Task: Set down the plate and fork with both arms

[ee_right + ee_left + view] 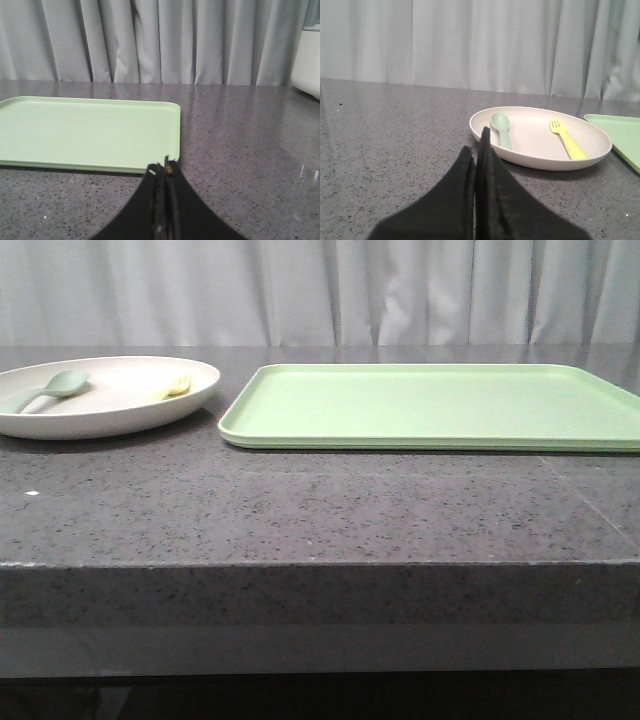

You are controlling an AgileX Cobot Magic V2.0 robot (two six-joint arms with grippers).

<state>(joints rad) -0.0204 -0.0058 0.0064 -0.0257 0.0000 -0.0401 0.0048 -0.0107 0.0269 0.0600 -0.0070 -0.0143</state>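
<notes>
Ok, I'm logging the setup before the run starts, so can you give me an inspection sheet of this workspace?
Surface: dark speckled stone counter, no spills seen.
Job's things: plate at the left of the counter; fork lies inside it, toward the tray side.
Clutter: grey-green spoon also lies in the plate, apart from the fork; light-green tray sits to the plate's right, nothing on it.
Hands: left hand shut, holding nothing, short of the plate; right hand shut, holding nothing, near the tray's corner.
Cables: nothing seen.
Surroundings: pale grey curtain behind; a white object at the right edge, cut off.
</notes>
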